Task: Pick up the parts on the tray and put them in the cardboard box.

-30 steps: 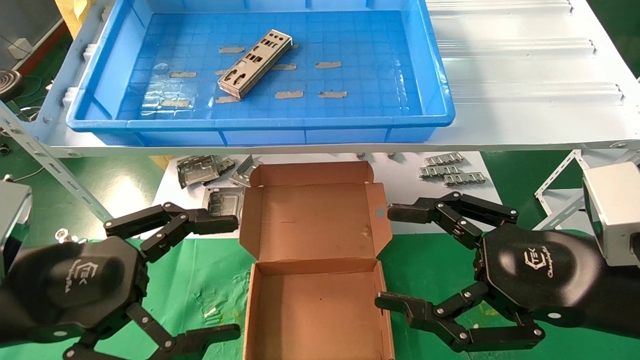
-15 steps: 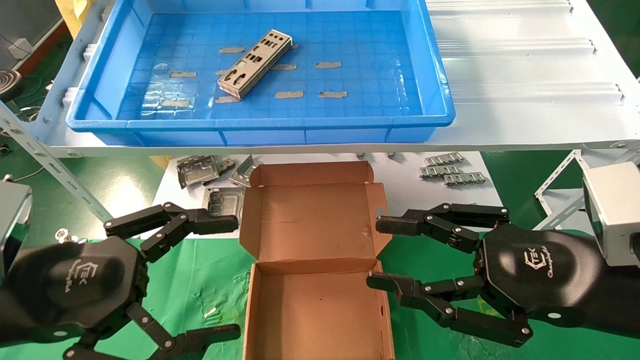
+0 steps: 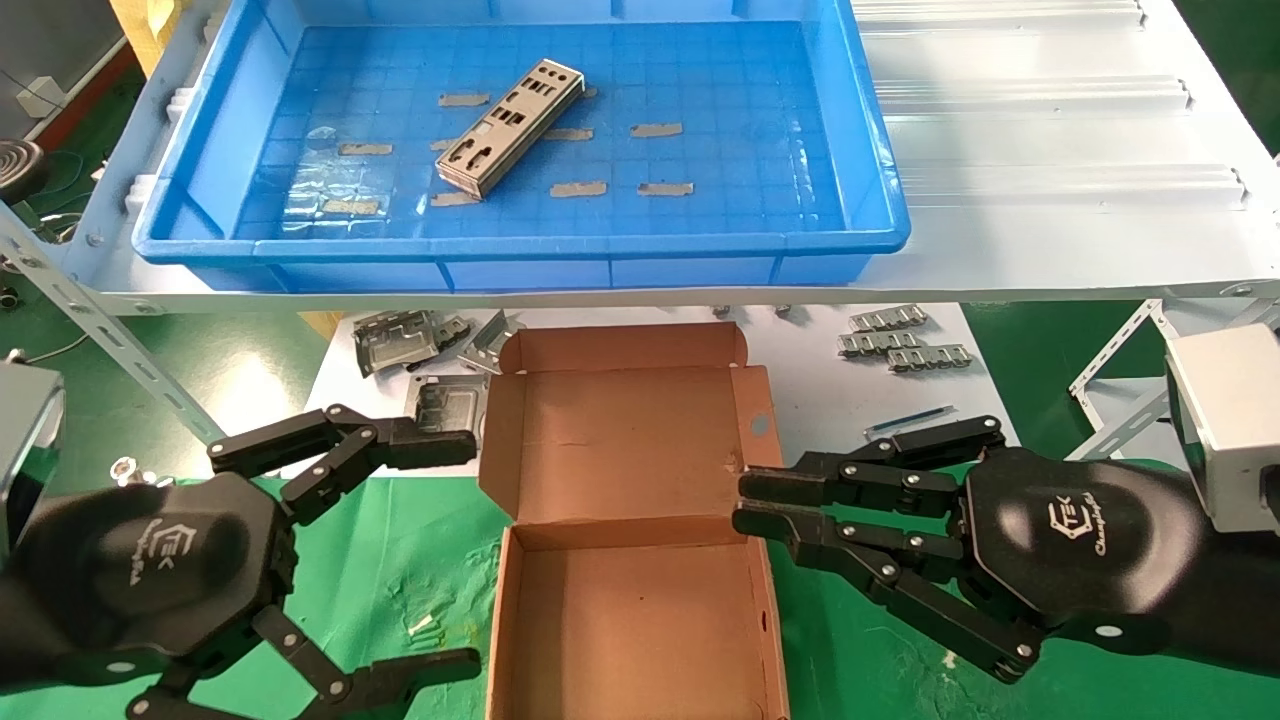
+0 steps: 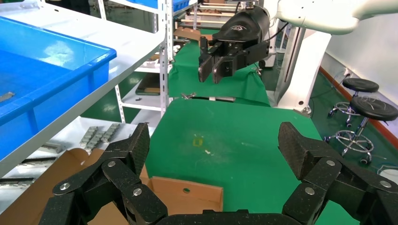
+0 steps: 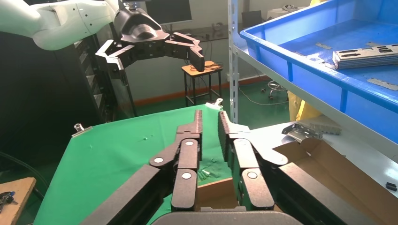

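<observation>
Your blue tray [image 3: 870,130] sits on the white shelf [image 3: 1050,150], with 1 silver part [image 3: 510,127] lying on its floor among tape scraps. Below it, the cardboard box [image 3: 630,560] stands open. Your left gripper [image 3: 475,545] hangs beside the box, fingers spread wide. Your right gripper [image 3: 745,503] sits at the box's right edge, fingers nearly pressed together, holding nothing.

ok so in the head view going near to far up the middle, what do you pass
cardboard box base, empty → its open lid → white shelf edge → tray near rim → part lying on the tray floor. left gripper and right gripper flank the box.
</observation>
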Available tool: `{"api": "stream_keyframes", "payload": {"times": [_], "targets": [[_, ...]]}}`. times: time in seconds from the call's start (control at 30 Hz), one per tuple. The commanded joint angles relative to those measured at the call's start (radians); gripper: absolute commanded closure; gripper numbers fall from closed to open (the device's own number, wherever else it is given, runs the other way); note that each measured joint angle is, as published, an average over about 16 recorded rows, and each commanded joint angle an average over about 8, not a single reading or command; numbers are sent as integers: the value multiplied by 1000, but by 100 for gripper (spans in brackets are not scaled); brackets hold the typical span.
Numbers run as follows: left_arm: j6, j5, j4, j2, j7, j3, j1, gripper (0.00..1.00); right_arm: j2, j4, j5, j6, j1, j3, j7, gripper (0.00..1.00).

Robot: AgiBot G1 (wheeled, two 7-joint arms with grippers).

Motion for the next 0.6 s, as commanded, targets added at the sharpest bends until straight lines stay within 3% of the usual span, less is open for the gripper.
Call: {"api": "stream_keyframes", "payload": {"times": [0.03,0.3,0.6], "targets": [[3,-2,0,-1,2,0,5,0,0,0,0,0,0,0,0,100],[-83,86,25,46,-40,20,-143,0,0,0,0,0,0,0,0,100],[-223,381,259,254,-124,164,-473,0,0,0,0,0,0,0,0,100]]}}
